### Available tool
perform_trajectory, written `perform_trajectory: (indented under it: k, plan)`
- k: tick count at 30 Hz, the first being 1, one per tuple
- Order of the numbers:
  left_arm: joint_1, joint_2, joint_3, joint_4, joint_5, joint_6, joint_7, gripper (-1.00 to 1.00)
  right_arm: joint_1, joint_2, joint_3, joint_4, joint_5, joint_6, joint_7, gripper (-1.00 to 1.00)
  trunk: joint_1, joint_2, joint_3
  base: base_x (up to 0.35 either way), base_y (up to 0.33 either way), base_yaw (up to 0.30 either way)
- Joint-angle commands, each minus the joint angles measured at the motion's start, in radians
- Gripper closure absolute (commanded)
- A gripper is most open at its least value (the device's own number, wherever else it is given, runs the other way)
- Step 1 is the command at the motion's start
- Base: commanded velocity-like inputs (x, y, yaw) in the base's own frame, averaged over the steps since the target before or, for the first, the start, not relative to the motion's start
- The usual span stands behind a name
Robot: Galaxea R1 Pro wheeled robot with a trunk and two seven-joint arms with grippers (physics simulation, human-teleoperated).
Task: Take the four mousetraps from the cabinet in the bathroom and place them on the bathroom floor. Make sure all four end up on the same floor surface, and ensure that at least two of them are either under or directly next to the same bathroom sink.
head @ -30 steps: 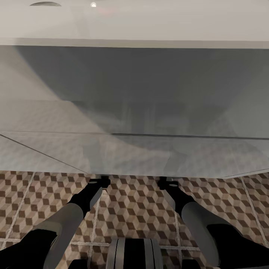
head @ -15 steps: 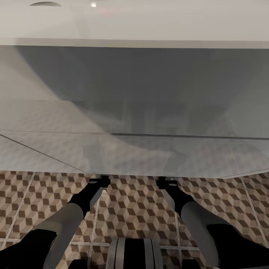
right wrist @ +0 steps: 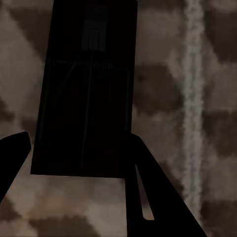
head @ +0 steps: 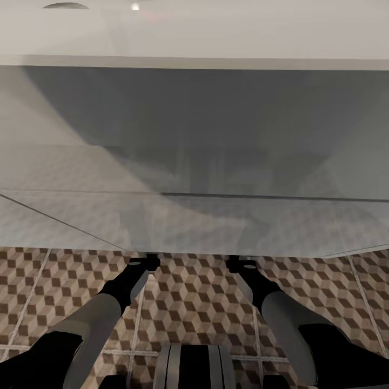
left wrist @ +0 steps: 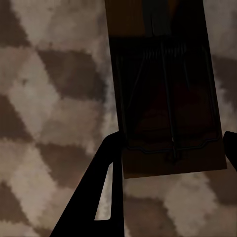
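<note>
Tan wood shows in the left wrist view: each gripper's fingers sit at the sides of a mousetrap (the other in shadow) over the bathroom floor. Nothing has shifted this past second; both traps probably await release beneath the white vanity.

The bathroom floor is patterned with brown-and-beige cubes and pale grout. A tan mousetrap is seen; another mousetrap appears nearly black, perhaps shadowed.
</note>
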Motion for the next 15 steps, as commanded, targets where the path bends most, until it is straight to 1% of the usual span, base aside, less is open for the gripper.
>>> perform_trajectory:
  k: [1,7,15]
  plan:
    - [0.0,0.001,-0.009,-0.002,0.008,0.006,0.01,1.0,0.0,0.0,0.0,-0.002,-0.002,0.007,-0.004,1.0,0.0,0.0,-0.001,0.0,0.0,0.0]
    - [0.0,0.0,-0.009,-0.003,0.008,0.006,0.01,1.0,0.001,0.003,0.0,-0.002,0.005,0.003,-0.004,1.0,0.0,0.0,-0.001,0.0,0.0,0.0]
    - [0.0,0.0,-0.009,-0.004,0.008,0.006,0.01,1.0,0.0,0.003,0.0,-0.002,0.003,0.002,-0.005,1.0,0.0,0.0,-0.001,0.0,0.0,0.0]
